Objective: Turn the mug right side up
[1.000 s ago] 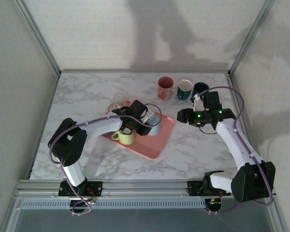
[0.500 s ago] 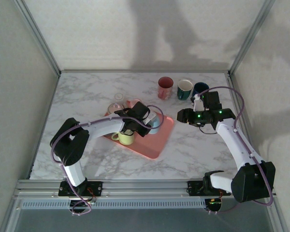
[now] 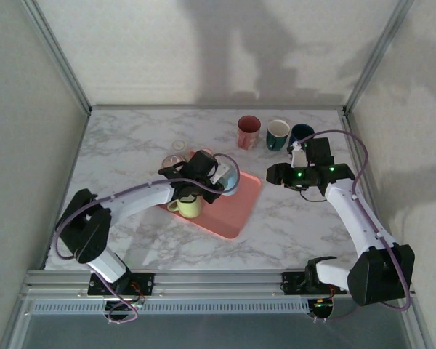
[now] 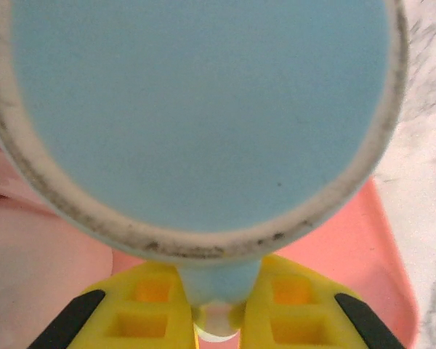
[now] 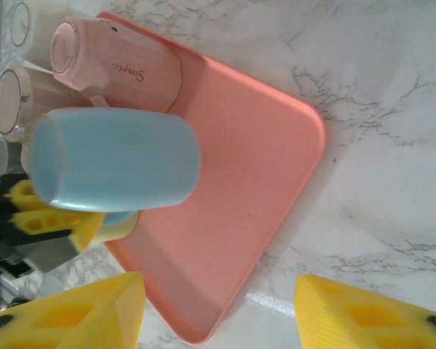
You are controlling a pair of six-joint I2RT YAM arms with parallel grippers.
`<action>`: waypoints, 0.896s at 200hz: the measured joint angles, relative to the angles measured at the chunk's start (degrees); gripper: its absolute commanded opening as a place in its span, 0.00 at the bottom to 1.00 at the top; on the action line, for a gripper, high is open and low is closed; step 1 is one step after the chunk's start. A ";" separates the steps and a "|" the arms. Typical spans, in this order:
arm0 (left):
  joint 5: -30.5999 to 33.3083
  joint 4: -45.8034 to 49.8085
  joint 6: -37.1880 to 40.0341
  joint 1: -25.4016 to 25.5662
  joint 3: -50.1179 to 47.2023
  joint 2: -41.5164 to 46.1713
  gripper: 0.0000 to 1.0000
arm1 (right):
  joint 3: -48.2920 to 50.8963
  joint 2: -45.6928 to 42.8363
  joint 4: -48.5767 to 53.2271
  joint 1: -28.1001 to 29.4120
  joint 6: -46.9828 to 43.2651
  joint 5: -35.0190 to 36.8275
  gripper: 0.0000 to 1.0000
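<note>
Smooth ceramic blue mug (image 5: 116, 156); glossy plastic tray (image 5: 247, 189); marble-look tabletop (image 5: 392, 109).

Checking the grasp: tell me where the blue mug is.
Top view, centre: blue mug upside down in the left hand, over the pink tray, beside the pink mug.

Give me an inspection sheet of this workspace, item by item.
Surface: marble table, with a pink tray left of centre.
Job's things: blue mug upside down over the tray, base toward the left wrist camera.
Clutter: pink mug and yellow mug on the tray; red mug, teal mug and dark blue mug upright at the far edge; pale cups by the tray's far corner.
Grippers: left gripper has its fingers shut on the blue mug's handle; right gripper is open and empty, right of the tray.
Cables: purple cable looped along each arm.
Surroundings: pale walls, metal frame posts.
</note>
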State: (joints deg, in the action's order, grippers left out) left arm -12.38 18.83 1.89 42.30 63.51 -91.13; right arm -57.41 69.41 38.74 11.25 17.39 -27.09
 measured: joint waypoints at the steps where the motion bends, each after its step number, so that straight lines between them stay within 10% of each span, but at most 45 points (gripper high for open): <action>1: -0.02 -0.04 -0.04 0.00 0.00 0.15 0.00 | 0.00 -0.07 0.00 0.00 0.02 -0.02 0.57; 179: -6.99 -15.19 -21.51 -2.80 -1.55 15.89 0.00 | 12.15 -6.43 -31.91 -0.87 20.39 -26.10 0.51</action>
State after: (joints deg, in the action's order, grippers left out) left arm -19.38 3.64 -19.62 39.51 61.95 -75.24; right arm -45.25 62.98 6.83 10.37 37.78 -53.19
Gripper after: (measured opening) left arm 0.149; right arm 0.511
